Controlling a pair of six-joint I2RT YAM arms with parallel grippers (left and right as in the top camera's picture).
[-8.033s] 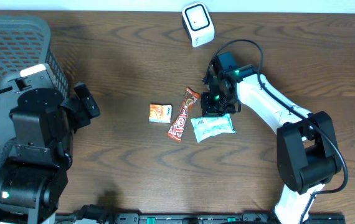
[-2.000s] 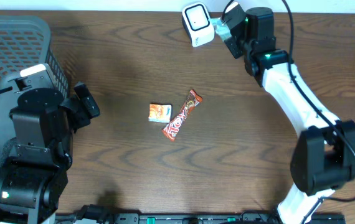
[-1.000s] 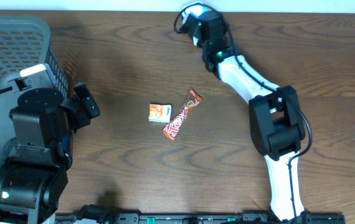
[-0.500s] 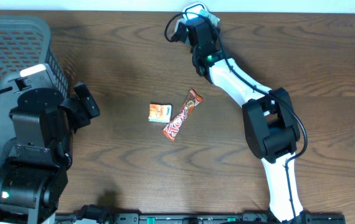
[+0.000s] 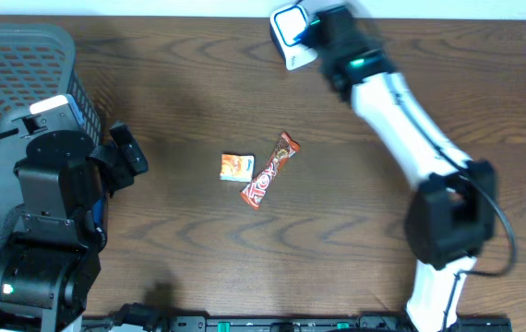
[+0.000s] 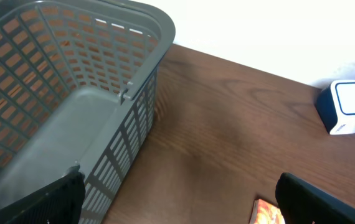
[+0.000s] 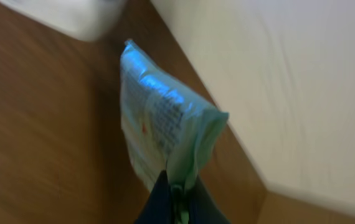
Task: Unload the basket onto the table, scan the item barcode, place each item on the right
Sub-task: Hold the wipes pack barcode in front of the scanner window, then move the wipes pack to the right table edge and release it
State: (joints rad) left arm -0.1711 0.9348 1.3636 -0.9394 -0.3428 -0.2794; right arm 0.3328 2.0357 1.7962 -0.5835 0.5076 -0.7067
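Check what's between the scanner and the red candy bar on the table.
Nothing. The overhead view shows only bare tabletop between the scanner and the candy bar. The right arm passes off to one side.

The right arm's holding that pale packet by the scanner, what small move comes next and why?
Probably carry the packet away to the right and let it go. The right gripper pinches it by one edge, and in the wrist view the scanner sits off to one side of it.
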